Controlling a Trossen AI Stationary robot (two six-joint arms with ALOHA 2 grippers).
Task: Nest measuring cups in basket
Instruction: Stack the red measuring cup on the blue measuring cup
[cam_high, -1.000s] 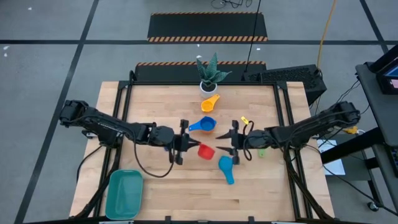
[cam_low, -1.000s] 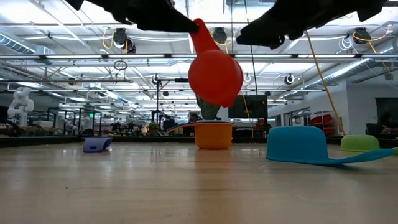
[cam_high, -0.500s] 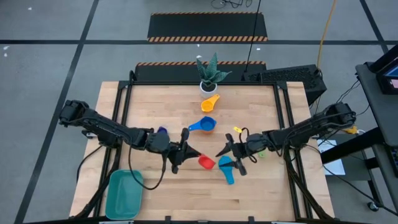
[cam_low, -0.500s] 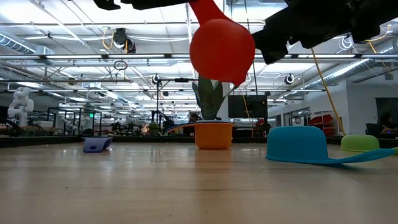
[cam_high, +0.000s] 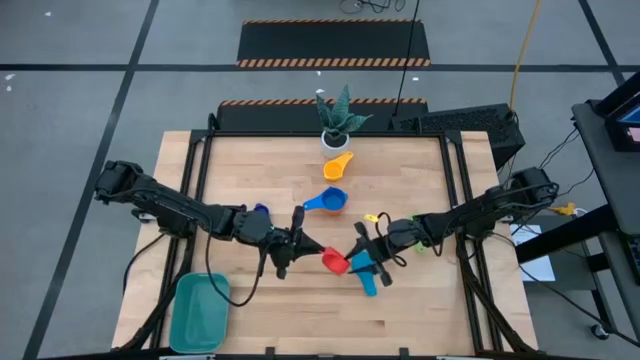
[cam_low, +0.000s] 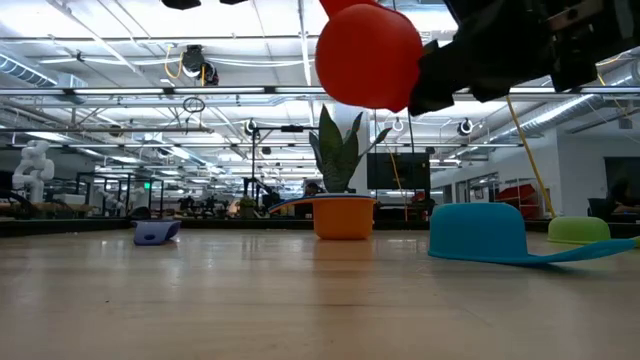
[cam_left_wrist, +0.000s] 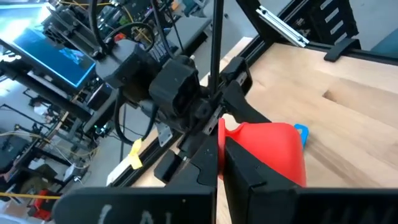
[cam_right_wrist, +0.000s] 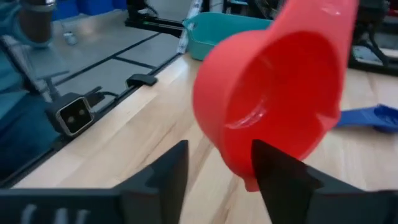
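Observation:
My left gripper (cam_high: 303, 245) is shut on a red measuring cup (cam_high: 335, 262), held high above the table in the low view (cam_low: 368, 55). My right gripper (cam_high: 358, 258) is open and faces the cup's mouth (cam_right_wrist: 273, 93), with a finger on either side of its lower rim. A light blue cup (cam_high: 366, 277) lies upside down on the table below them. A blue cup (cam_high: 330, 201), an orange cup (cam_high: 338, 165), a navy cup (cam_high: 260, 211) and a green cup (cam_high: 418, 245) lie spread around. The teal basket (cam_high: 198, 312) stands at the near left corner. My left gripper pinches the red cup's flat handle (cam_left_wrist: 222, 126) between its two fingers, coming level from the table's left. The cup is lifted clear and lies on its side, its mouth turned toward my right gripper. Whether my right gripper touches the cup, I cannot tell.
A white pot with a green plant (cam_high: 335, 122) stands at the far edge, behind the orange cup. Bare wood lies between the cups and the basket and along the near edge.
My left gripper has carried the red cup toward the table's near edge and a little to the right, still clear of the table. My right gripper has moved toward the near edge and the left, up to the red cup, above the light blue cup.

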